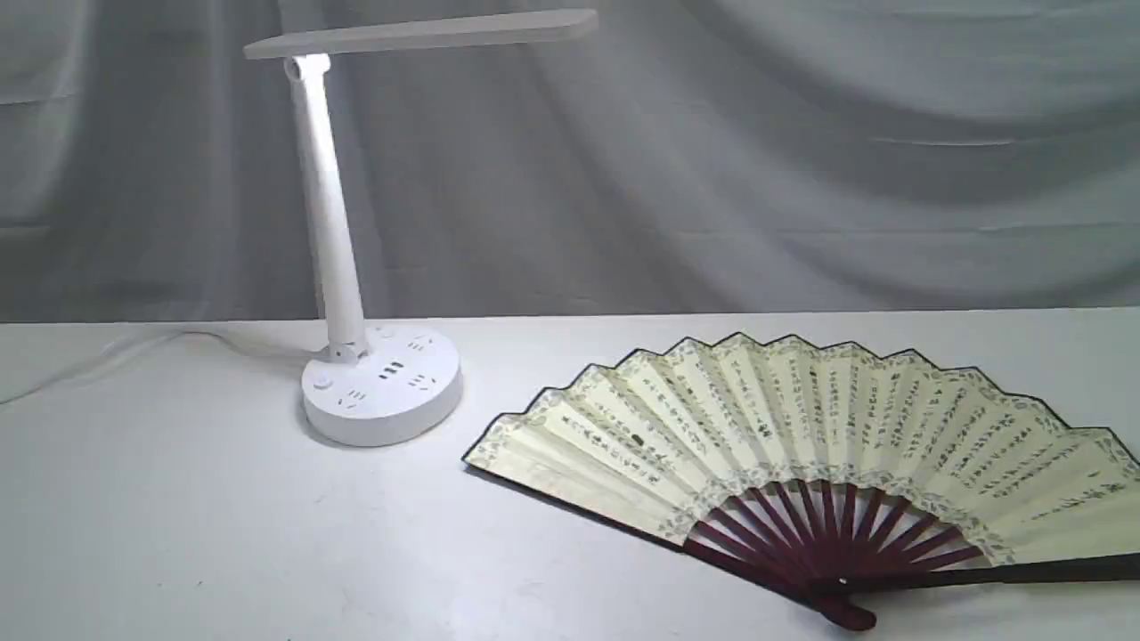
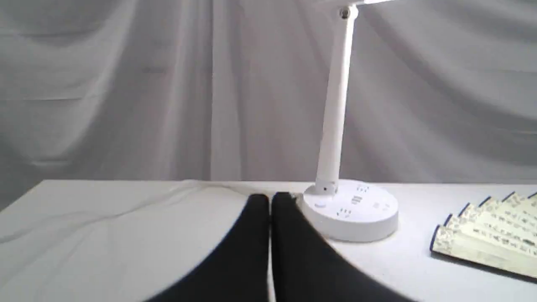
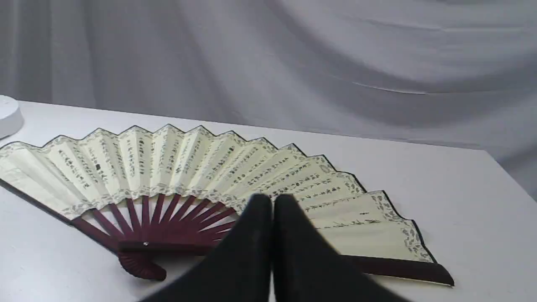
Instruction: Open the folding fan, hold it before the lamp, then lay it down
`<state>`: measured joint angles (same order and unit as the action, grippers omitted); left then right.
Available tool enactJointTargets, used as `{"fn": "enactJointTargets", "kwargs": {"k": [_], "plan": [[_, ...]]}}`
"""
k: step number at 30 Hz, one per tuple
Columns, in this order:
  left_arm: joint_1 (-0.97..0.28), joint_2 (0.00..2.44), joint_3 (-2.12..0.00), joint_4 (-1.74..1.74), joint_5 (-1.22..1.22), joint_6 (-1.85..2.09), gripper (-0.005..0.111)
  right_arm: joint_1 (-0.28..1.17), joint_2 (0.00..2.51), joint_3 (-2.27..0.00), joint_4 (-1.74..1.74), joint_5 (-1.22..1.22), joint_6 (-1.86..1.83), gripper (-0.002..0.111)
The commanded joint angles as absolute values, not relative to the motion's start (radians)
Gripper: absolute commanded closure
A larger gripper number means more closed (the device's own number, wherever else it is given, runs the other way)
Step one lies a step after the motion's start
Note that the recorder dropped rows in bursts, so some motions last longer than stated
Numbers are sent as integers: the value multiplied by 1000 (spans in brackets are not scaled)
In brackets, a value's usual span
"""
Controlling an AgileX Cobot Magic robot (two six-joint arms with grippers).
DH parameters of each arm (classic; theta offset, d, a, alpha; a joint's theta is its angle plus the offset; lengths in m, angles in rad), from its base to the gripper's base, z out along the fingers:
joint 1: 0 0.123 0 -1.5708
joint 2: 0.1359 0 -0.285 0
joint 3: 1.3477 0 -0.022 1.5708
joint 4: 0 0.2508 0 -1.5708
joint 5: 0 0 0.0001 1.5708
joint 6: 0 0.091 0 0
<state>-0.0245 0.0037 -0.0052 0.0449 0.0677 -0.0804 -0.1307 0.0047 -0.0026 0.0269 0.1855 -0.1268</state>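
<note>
The folding fan (image 1: 802,445) lies spread open flat on the white table at the right, cream pleats with black calligraphy, maroon ribs meeting at a pivot near the front edge. The white lamp (image 1: 378,383) stands to its left, stem leaning, bar head reaching right. In the left wrist view my left gripper (image 2: 270,199) is shut and empty, just short of the lamp (image 2: 350,209); a corner of the fan (image 2: 491,235) shows beyond. In the right wrist view my right gripper (image 3: 272,201) is shut and empty above the fan (image 3: 188,163), touching nothing. Neither gripper shows in the exterior view.
A white cable (image 1: 107,352) runs from the lamp base toward the left edge of the table (image 1: 223,534). A grey draped curtain (image 1: 802,160) hangs behind the table. The table's right edge (image 3: 512,180) shows in the right wrist view.
</note>
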Motion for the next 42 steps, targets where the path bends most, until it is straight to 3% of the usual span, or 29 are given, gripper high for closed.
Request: {"fn": "enactJointTargets", "kwargs": {"k": [1,42], "plan": [[-22,0,0,43,133,-75,107,-129,0,0,36,170,-126,108],[-22,0,0,36,157,-74,107,-129,0,0,38,169,-122,108]]}}
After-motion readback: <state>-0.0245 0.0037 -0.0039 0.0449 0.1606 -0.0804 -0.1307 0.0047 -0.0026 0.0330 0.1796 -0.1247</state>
